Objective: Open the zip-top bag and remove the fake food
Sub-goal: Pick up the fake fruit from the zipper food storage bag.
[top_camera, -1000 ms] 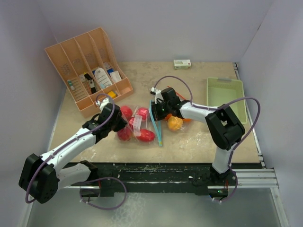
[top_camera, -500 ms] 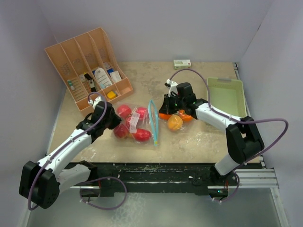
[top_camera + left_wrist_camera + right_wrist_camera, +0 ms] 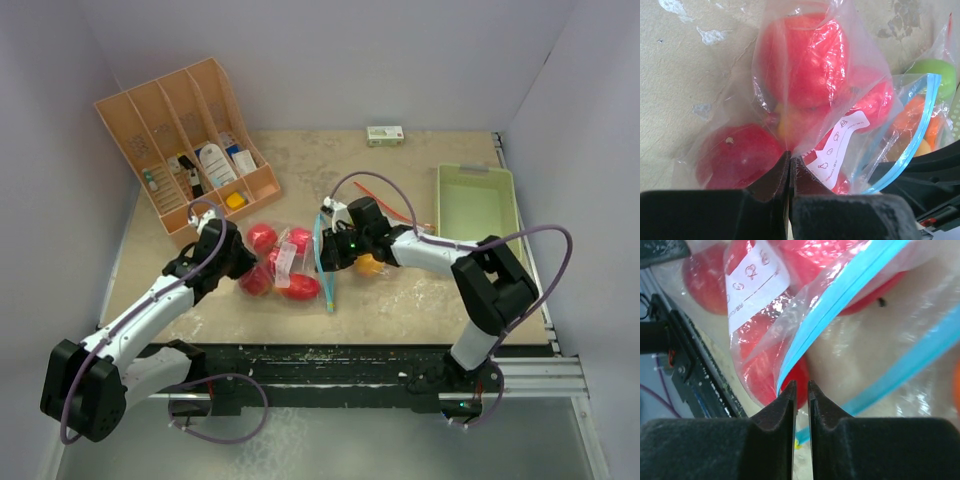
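The clear zip-top bag (image 3: 290, 268) lies mid-table with its blue zip rim (image 3: 323, 262) on the right side. Red fake food (image 3: 262, 238) shows inside it, and an orange piece (image 3: 371, 265) lies outside, under my right arm. My left gripper (image 3: 244, 264) is shut on the bag's film (image 3: 790, 156) at its closed end, with red fruits (image 3: 805, 65) just ahead and a green one (image 3: 944, 77) beyond the rim. My right gripper (image 3: 326, 252) is at the bag mouth. Its jaws (image 3: 800, 386) are almost shut with a thin see-through gap, and the blue rim (image 3: 840, 295) touches the left fingertip's outer side.
A peach divided organizer (image 3: 185, 140) with small items stands at the back left. A pale green tray (image 3: 478, 205) lies at the right edge. A small box (image 3: 385, 134) sits by the back wall. The table's near edge is just below the bag.
My right gripper swung right to the orange fruits, then came back left to the bag mouth. The bag has shifted slightly. My left gripper has kept its pinch.
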Tool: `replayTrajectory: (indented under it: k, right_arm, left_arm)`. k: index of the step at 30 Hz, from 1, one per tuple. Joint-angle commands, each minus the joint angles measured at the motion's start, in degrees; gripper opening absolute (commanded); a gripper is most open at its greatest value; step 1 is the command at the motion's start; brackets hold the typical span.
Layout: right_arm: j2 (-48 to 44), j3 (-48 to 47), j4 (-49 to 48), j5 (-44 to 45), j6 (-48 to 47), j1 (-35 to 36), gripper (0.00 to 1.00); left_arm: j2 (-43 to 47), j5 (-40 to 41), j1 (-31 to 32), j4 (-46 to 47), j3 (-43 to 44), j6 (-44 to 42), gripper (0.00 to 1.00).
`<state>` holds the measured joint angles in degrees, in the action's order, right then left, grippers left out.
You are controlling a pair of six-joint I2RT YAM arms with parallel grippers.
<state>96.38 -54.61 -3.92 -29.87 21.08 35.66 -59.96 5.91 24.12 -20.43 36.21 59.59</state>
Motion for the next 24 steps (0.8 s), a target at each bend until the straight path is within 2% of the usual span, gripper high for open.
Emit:
replayTrajectory:
  k: [1, 6, 11, 14, 24]
  right_arm:
    - [3.4, 1.0, -5.5, -7.0, 1.5, 1.4, 0.19]
    - [3.7, 1.2, -7.0, -8.7, 0.7, 3.9, 0.27]
    - [2.0, 1.4, -9.2, -10.4, 0.7, 4.8, 0.55]
    - [1.3, 1.5, -10.2, -11.1, 0.8, 5.7, 0.65]
    - [5.2, -2.4, -5.8, -10.7, -2.9, 13.3, 0.83]
  left_arm:
    - [0.8, -1.0, -0.2, 2.2, -0.5, 1.4, 0.00]
    - [1.0, -1.2, -0.2, 1.7, -1.1, 2.1, 0.00]
    - [1.8, -1.1, -0.2, 1.0, -2.4, 3.2, 0.00]
    - [2.0, -1.2, -0.1, 0.8, -3.2, 3.5, 0.00]
    - [2.6, -0.7, 0.1, -0.1, -4.0, 4.4, 0.00]
